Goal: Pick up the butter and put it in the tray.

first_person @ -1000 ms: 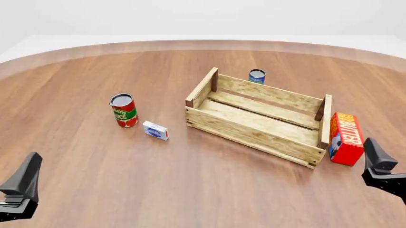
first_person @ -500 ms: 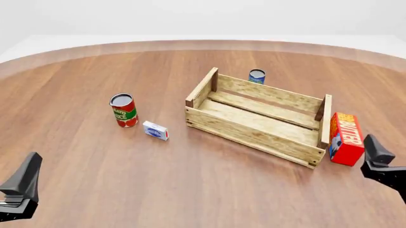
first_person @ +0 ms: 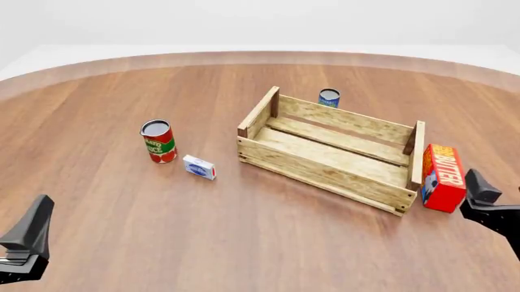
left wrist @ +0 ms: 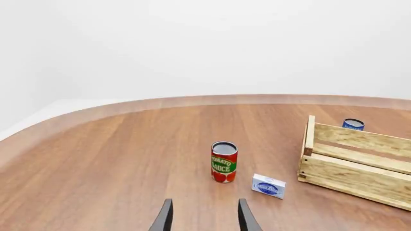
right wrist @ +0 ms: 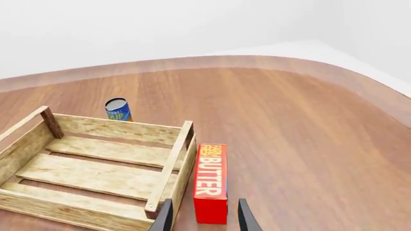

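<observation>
Boxy red butter beside slatted wooden tray; both arms' jaws spread, empty

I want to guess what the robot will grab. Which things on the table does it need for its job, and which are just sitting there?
Needed:
- butter, beside the tray
- tray, nothing in it
- right gripper, fingers open near the butter

Just sitting there:
- tomato sauce can
- small white-blue box
- blue can behind the tray
- left gripper, far from everything

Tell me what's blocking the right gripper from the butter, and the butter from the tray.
Nothing visible lies between the right gripper and the butter. Toward the tray, only its own end wall beside the butter intervenes.
</observation>
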Robot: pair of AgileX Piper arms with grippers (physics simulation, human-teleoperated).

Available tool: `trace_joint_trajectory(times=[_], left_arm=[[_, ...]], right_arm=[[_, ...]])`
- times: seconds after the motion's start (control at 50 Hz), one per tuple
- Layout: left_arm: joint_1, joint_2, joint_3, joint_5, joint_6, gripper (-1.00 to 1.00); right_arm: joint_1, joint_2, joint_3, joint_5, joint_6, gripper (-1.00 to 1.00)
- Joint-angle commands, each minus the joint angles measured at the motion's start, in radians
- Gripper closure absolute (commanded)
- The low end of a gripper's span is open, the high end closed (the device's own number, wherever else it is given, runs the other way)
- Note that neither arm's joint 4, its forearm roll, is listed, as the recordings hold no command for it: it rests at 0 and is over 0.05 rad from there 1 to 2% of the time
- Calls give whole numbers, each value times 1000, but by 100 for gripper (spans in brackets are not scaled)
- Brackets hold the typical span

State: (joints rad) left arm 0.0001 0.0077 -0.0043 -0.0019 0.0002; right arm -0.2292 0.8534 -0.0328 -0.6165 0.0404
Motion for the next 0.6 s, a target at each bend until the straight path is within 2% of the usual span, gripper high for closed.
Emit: trace_joint_trajectory(times=[0.02, 0.6], left_arm=[[0, 0, 0, 0, 0, -100], [0, 0, 0, 0, 0, -100]], right_arm=[[-11, 88, -10, -61, -2, -100], [-12, 360, -84, -217, 11, -100]])
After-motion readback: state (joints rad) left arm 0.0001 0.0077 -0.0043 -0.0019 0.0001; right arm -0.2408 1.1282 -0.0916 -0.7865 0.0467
